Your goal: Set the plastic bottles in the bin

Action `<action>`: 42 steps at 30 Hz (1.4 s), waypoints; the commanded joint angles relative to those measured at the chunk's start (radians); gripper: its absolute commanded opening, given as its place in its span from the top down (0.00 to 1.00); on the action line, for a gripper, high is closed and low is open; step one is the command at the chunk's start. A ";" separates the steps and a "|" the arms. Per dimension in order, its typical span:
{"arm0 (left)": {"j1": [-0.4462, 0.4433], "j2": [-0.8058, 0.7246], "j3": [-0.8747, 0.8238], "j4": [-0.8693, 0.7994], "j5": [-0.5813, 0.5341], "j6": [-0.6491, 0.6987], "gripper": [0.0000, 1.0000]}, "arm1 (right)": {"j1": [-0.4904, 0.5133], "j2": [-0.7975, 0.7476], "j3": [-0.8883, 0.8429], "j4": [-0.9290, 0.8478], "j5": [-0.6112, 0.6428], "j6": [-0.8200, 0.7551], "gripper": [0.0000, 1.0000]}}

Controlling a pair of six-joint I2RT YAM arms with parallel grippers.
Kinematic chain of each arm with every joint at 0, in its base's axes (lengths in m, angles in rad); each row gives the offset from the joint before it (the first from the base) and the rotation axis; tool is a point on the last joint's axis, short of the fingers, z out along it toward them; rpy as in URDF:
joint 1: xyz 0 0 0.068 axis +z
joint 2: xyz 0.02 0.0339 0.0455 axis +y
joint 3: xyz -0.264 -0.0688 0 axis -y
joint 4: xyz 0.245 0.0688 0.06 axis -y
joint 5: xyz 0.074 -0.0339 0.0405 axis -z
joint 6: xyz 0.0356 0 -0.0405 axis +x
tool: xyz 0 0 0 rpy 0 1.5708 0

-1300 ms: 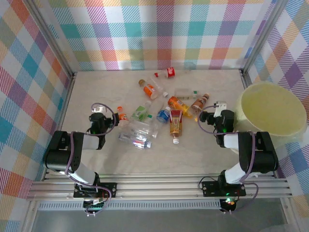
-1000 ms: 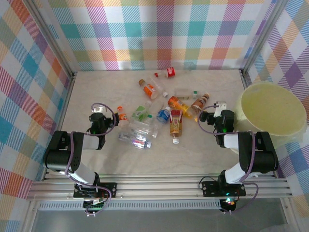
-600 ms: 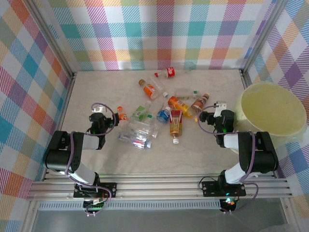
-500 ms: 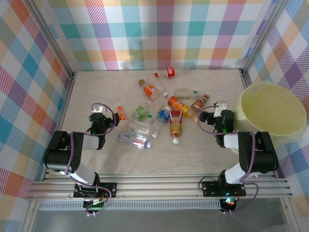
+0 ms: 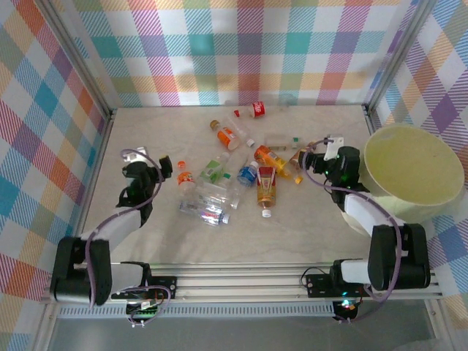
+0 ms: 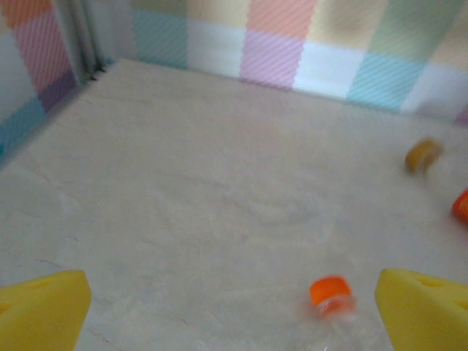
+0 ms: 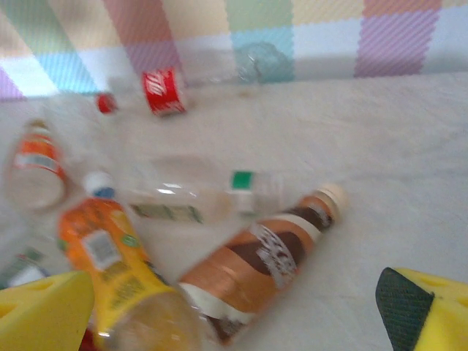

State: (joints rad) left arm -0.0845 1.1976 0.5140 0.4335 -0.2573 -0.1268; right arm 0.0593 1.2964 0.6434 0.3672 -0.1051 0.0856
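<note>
One red-labelled bottle [image 7: 162, 91], white lettering blurred

The table top [image 5: 153, 131] is pale beige with a faint marble pattern, and its surface looks matte. Three walls stand around it: the back wall [image 5: 248, 51], the left wall [image 5: 40, 124] and the right wall [image 5: 446, 80]. All are covered with a plaid pattern in pastel pink, teal, yellow, orange and purple. Grey metal posts [image 5: 77, 55] stand at the far corners. Silver rails [image 5: 241, 281] run along the near edge. The light is soft and even
</note>
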 commanded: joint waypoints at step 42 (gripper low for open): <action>-0.177 -0.257 0.120 -0.865 0.335 -0.770 0.00 | 0.478 0.529 0.500 -0.718 0.209 0.396 0.21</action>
State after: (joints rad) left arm -0.2264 0.9371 0.5865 -0.4431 0.0708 -0.9012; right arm 0.5308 1.8229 1.1557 -0.3954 0.1123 0.5091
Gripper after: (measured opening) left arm 0.997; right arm 0.806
